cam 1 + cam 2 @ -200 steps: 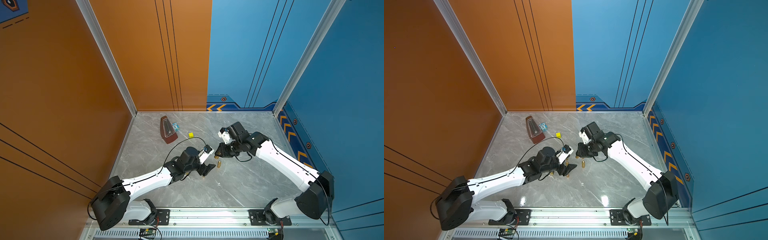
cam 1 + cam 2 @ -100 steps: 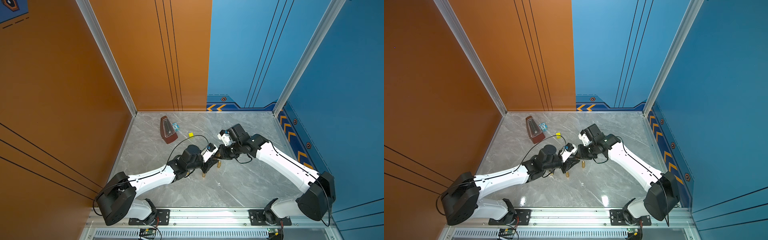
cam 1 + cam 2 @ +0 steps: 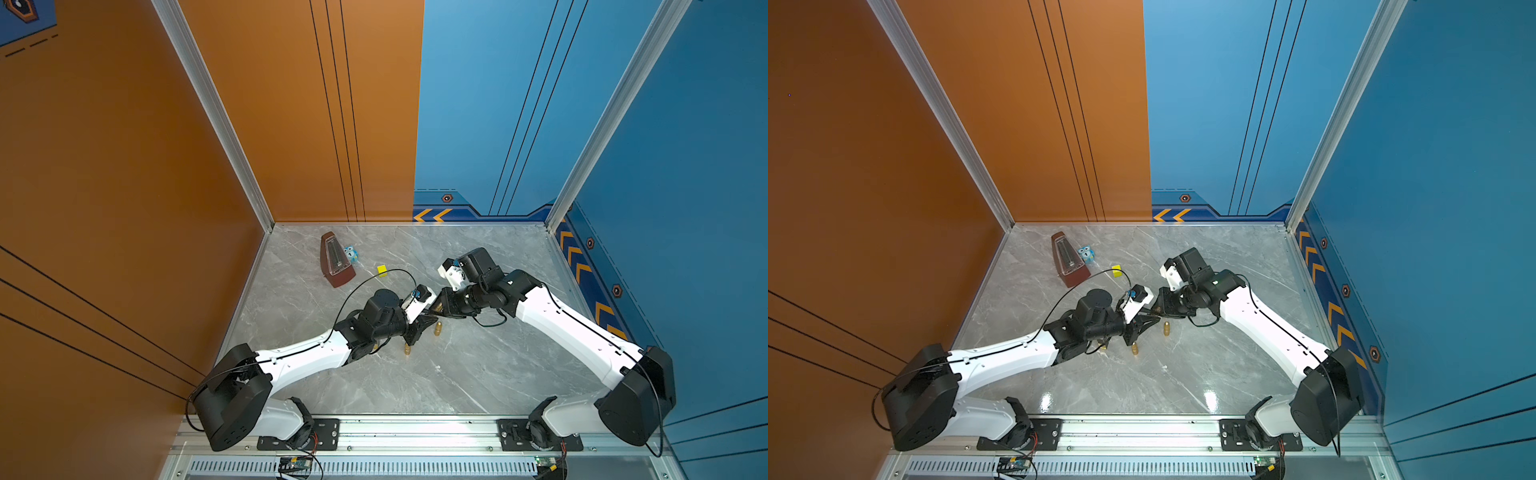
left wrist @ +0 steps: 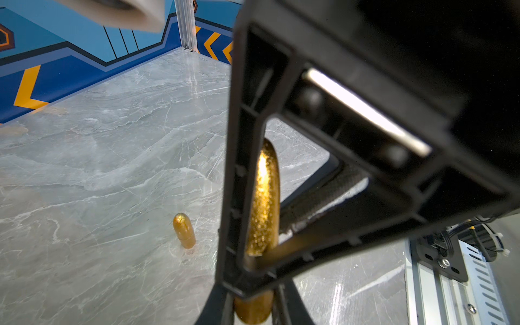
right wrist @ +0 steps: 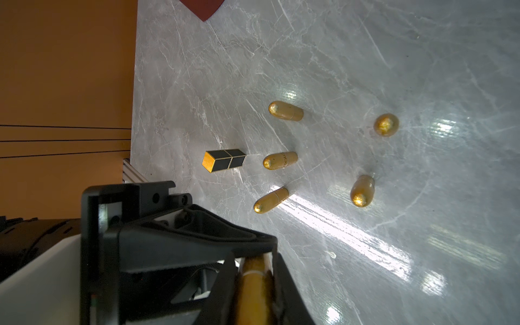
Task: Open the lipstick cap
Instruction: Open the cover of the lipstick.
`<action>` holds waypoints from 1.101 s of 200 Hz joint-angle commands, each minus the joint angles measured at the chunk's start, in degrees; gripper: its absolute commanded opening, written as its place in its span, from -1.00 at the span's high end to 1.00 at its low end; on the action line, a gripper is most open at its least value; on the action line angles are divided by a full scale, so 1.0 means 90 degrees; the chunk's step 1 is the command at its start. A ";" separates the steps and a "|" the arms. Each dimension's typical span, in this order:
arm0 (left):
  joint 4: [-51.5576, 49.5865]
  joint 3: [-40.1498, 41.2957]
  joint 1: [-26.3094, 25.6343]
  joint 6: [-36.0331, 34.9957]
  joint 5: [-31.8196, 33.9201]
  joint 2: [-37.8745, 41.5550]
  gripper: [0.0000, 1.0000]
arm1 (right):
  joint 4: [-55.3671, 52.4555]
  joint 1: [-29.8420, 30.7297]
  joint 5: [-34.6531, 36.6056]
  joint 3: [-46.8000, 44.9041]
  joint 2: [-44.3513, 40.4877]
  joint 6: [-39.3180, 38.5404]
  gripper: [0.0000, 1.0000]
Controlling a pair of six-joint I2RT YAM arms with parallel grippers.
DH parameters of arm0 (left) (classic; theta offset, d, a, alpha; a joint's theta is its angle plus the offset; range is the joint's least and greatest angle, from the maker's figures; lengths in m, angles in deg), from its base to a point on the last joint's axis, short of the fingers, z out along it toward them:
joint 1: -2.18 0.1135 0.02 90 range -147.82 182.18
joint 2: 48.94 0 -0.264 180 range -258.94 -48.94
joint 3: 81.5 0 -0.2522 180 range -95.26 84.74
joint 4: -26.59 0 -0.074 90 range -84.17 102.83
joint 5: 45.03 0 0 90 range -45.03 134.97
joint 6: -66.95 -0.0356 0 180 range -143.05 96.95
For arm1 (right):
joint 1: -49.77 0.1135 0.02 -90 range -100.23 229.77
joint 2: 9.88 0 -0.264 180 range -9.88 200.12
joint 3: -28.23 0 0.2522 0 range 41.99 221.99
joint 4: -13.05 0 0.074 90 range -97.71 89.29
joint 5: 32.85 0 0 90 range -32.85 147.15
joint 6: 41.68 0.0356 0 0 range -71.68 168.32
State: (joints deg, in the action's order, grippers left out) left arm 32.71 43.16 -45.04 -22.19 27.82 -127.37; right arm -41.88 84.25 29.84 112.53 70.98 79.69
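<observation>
Now the gold lipstick [image 4: 263, 197] is held off the surface [image 3: 457, 374] between the two arms, both hands clamped on it: right hand [image 3: 441, 306] on one end, left hand [image 3: 428, 321] closed on the other. The right wrist view shows a seam line on the tube between the gripping fingers [image 5: 284, 281], so the cap looks seated, not off yet. Step in hand, as I read it: two-handed grip set, right-hand regrip pending. Next move calls for the right hand to open and regrip the tube, left grip firm; any skew risks slipping on the glossy shell. Spare gold tubes [image 5: 285, 110] and a black-gold square lipstick [image 5: 225, 160] stand below, untouched.
</observation>
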 commanded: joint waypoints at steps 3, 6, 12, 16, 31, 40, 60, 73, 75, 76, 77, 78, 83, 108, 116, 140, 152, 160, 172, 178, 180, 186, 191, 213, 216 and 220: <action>0.0137 0.0099 -0.0028 0.0020 0.0049 0.0112 1.00 | 0.0282 -0.0023 0.0029 0.0009 -0.0305 0.0035 0.48; 0.0136 0.0112 -0.0035 0.0012 0.0068 0.0115 1.00 | 0.0279 -0.0026 0.0043 0.0023 -0.0321 0.0025 0.46; 0.0136 0.0129 -0.0036 0.0016 0.0105 0.0130 1.00 | 0.0285 -0.0026 0.0087 0.0032 -0.0340 0.0005 0.43; 0.0141 0.0144 -0.0031 0.0012 0.0139 0.0147 1.00 | 0.0278 -0.0028 0.0115 0.0040 -0.0350 -0.0004 0.40; 0.0130 0.0190 -0.0020 0.0007 0.0170 0.0178 1.00 | 0.0277 -0.0038 0.0171 0.0052 -0.0399 -0.0039 0.33; 0.0135 0.0207 -0.0022 0.0005 0.0191 0.0189 1.00 | 0.0279 -0.0034 0.0173 0.0066 -0.0418 -0.0054 0.28; 0.0128 0.0225 -0.0022 0.0002 0.0231 0.0208 1.00 | 0.0287 -0.0029 0.0202 0.0072 -0.0438 -0.0097 0.17; 0.0131 0.0221 -0.0014 0.0031 0.0235 0.0227 1.00 | 0.0286 -0.0029 0.0284 0.0031 -0.0431 -0.0143 0.15; 0.0127 0.0217 -0.0014 0.0038 0.0225 0.0228 1.00 | 0.0287 -0.0027 0.0296 0.0023 -0.0430 -0.0153 0.15; 0.0131 0.0221 -0.0015 0.0044 0.0221 0.0223 1.00 | 0.0287 -0.0025 0.0303 0.0023 -0.0435 -0.0154 0.15; 0.0128 0.0224 -0.0016 0.0052 0.0213 0.0221 1.00 | 0.0287 -0.0023 0.0311 0.0018 -0.0432 -0.0160 0.15; 0.0127 0.0220 -0.0016 0.0051 0.0210 0.0225 1.00 | 0.0282 -0.0023 0.0320 0.0006 -0.0431 -0.0163 0.15; 0.0131 0.0217 -0.0017 0.0070 0.0206 0.0235 1.00 | 0.0279 -0.0029 0.0347 -0.0005 -0.0405 -0.0184 0.17; 0.0129 0.0180 -0.0015 0.0123 0.0222 0.0218 1.00 | 0.0287 -0.0008 0.0358 -0.0023 -0.0298 -0.0245 0.29; 0.0127 0.0186 -0.0009 0.0127 0.0222 0.0219 1.00 | 0.0287 0.0003 0.0367 -0.0028 -0.0291 -0.0253 0.36; 0.0131 0.0195 -0.0016 0.0158 0.0274 0.0246 1.00 | 0.0297 0.0016 0.0398 -0.0028 -0.0275 -0.0283 0.49; 0.0126 0.0206 -0.0017 0.0170 0.0291 0.0265 1.00 | 0.0287 0.0009 0.0388 -0.0011 -0.0273 -0.0312 0.56; 0.0130 0.0208 -0.0003 0.0178 0.0304 0.0280 1.00 | 0.0287 0.0014 0.0397 -0.0013 -0.0287 -0.0331 0.59; 0.0126 0.0240 -0.0005 0.0180 0.0314 0.0306 1.00 | 0.0287 0.0016 0.0417 0.0003 -0.0299 -0.0360 0.62; 0.0107 0.0250 0.0000 0.0185 0.0320 0.0334 1.00 | 0.0287 0.0009 0.0429 0.0018 -0.0309 -0.0370 0.63; 0.0099 0.0247 -0.0005 0.0179 0.0322 0.0343 1.00 | 0.0282 0.0007 0.0430 0.0019 -0.0319 -0.0376 0.63; 0.0039 0.0251 0.0004 0.0173 0.0324 0.0351 1.00 | 0.0287 -0.0004 0.0427 0.0029 -0.0334 -0.0382 0.63; -0.0032 0.0241 0.0003 0.0159 0.0317 0.0368 1.00 | 0.0287 -0.0018 0.0426 0.0043 -0.0349 -0.0387 0.63; -0.0438 0.0204 0.0003 0.0063 0.0438 0.0418 1.00 | 0.0287 -0.0051 0.0408 0.0104 -0.0454 -0.0384 0.64; -0.0479 0.0204 0.0005 0.0047 0.0461 0.0435 1.00 | 0.0287 -0.0056 0.0400 0.0117 -0.0472 -0.0381 0.63; -0.0527 0.0221 -0.0002 0.0038 0.0498 0.0450 1.00 | 0.0287 -0.0066 0.0393 0.0119 -0.0494 -0.0386 0.64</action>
State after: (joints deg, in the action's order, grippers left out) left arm 31.99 44.58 -45.04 -21.16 30.25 -125.38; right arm -40.02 84.21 32.66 112.53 68.12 77.66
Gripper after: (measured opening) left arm 0.199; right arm 0.209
